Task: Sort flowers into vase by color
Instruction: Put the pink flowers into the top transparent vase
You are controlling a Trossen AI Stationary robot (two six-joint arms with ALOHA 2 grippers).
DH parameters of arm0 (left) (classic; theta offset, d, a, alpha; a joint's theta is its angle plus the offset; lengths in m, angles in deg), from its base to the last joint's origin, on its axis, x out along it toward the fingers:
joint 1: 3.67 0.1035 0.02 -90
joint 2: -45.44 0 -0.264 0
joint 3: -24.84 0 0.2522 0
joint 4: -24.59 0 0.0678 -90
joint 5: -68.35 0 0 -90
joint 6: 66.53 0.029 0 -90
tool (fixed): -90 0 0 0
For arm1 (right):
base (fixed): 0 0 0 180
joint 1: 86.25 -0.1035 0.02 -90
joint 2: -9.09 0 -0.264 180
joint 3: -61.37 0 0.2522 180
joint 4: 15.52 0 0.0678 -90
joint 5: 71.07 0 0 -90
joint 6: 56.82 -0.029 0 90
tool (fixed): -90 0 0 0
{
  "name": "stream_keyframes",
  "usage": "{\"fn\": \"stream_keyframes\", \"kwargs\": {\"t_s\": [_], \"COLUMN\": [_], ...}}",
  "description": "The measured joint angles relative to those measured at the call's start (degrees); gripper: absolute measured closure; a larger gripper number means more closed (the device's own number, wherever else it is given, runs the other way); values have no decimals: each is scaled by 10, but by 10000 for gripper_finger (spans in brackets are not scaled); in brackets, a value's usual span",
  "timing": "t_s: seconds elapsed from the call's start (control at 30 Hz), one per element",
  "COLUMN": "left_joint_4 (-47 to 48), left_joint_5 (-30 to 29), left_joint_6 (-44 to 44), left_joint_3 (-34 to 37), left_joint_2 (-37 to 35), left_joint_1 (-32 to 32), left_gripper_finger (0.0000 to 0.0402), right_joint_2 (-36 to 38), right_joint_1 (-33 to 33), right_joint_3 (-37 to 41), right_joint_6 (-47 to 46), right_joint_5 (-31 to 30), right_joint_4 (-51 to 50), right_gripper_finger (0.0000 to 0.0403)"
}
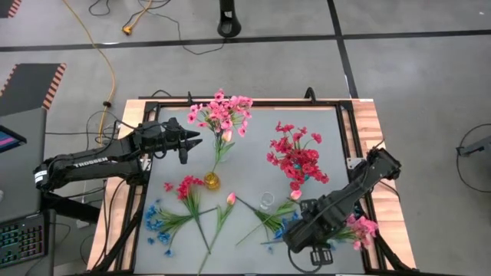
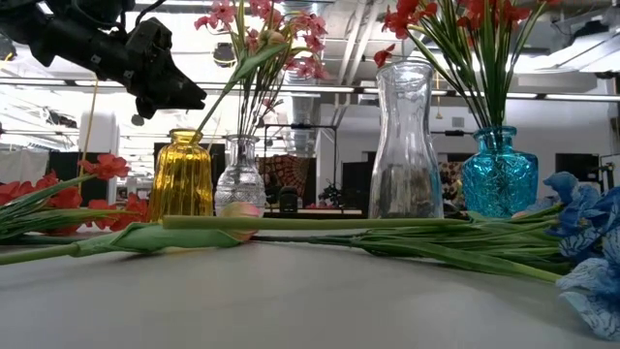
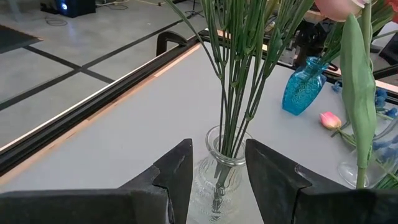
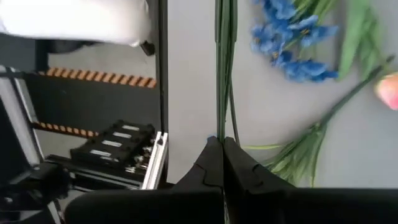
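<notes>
Seen from above, the left gripper (image 1: 188,143) hangs over the grey table (image 1: 253,157) just beside a bunch of light pink artificial flowers (image 1: 221,115) standing in a clear glass vase, its fingers parted and holding nothing, while the right gripper (image 1: 331,247) sits at the table's near right corner, fingers pressed together on the thin green stems of a small pink sprig (image 1: 359,228); deep red-pink blossoms (image 1: 297,159) fill a blue vase, a squat amber glass vase (image 1: 212,182) stands near the middle, and loose blue flowers (image 1: 159,222), a red sprig (image 1: 186,188) and a single pink tulip (image 1: 231,198) lie flat along the near edge. From table height, the amber vase (image 2: 181,175), a small clear vase (image 2: 240,175), a tall empty clear glass carafe (image 2: 404,142) and the turquoise glass vase (image 2: 499,172) stand in a row behind a tulip stem (image 2: 291,224) lying across the table, with the left arm's gripper (image 2: 170,82) above the amber vase. The left wrist camera shows both dark fingers (image 3: 177,177) spread to either side of the clear vase's neck (image 3: 222,171), apart from the glass. The right wrist camera shows the fingertips (image 4: 214,149) shut on green stems (image 4: 222,68) running straight ahead, beside blue blossoms (image 4: 292,34) on the table
</notes>
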Motion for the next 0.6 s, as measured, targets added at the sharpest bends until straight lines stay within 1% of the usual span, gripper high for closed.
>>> {"fn": "stream_keyframes", "kwargs": {"t_s": [0.47,0.6], "left_joint_4": [-16,-34], "left_joint_5": [2,27], "left_joint_6": [-3,-5], "left_joint_3": [0,0], "left_joint_2": [0,0], "left_joint_1": [0,0], "left_gripper_finger": [267,267], "right_joint_2": [9,9], "right_joint_1": [76,107], "right_joint_3": [-146,-179], "right_joint_6": [1,19], "right_joint_5": [3,3], "right_joint_4": [-1,1], "right_gripper_finger": [384,384]}}
